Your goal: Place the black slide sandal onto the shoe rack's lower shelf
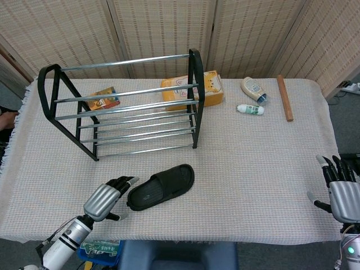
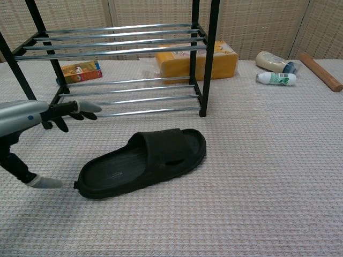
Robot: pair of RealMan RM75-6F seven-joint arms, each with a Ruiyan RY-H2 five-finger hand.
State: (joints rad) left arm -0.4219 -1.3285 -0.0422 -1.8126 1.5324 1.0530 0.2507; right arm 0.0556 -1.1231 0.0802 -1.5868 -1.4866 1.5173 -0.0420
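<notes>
The black slide sandal (image 1: 162,186) (image 2: 143,162) lies flat on the woven cloth, heel end pointing front-left, in front of the shoe rack (image 1: 121,107) (image 2: 118,72). The rack is black-framed with silver bars; its lower shelf (image 2: 128,99) holds nothing. My left hand (image 1: 105,201) (image 2: 32,126) hovers just left of the sandal's heel, fingers spread and reaching toward it, thumb low near the cloth, holding nothing. At the table's front right edge my right hand (image 1: 342,191) stays with fingers spread upward, empty; the chest view does not show it.
Behind the rack lie a yellow box (image 1: 203,89) (image 2: 198,60) and a small orange carton (image 1: 104,98) (image 2: 79,71). Two bottles (image 1: 252,90) (image 2: 273,69) and a wooden stick (image 1: 284,98) (image 2: 320,71) sit at the back right.
</notes>
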